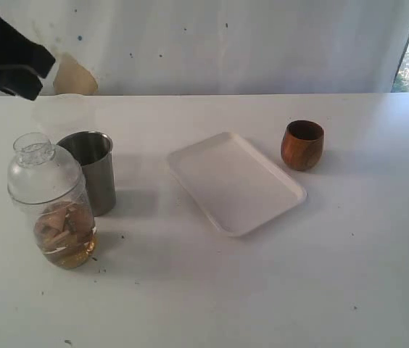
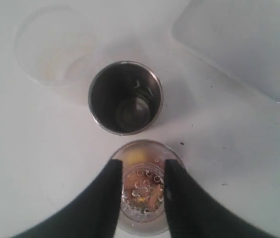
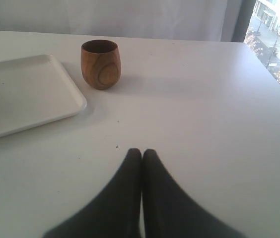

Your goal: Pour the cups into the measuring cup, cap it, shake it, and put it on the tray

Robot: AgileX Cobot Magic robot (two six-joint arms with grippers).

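- Two cups stand upright on the white table [image 1: 349, 239]: the stainless-steel tumbler [image 1: 92, 170], with its bare steel base showing inside, and the reddish-brown wooden cup [image 1: 302, 145], which is a little apart from the tray on its right.
- The measuring cup [image 1: 52, 206] is upright on the table, just beside the tumbler on the near side and well left of the tray. A clear domed cap [image 1: 41, 170] sits on it. Amber liquid and pale brown pieces fill its lower part.
- The tray [image 1: 233, 181] is white, with a low rim. It lies at an angle between the tumbler and the wooden cup.
- The frosted tub [image 2: 55, 44] stands beyond the tumbler.
- The left gripper [image 2: 142, 166] is raised over the measuring cup. Its dark fingers are parted, the cap shows in the gap, and it grasps nothing.
- The right gripper [image 3: 141, 151] has its fingers pressed together with nothing between them, well above the table and well away from the wooden cup.
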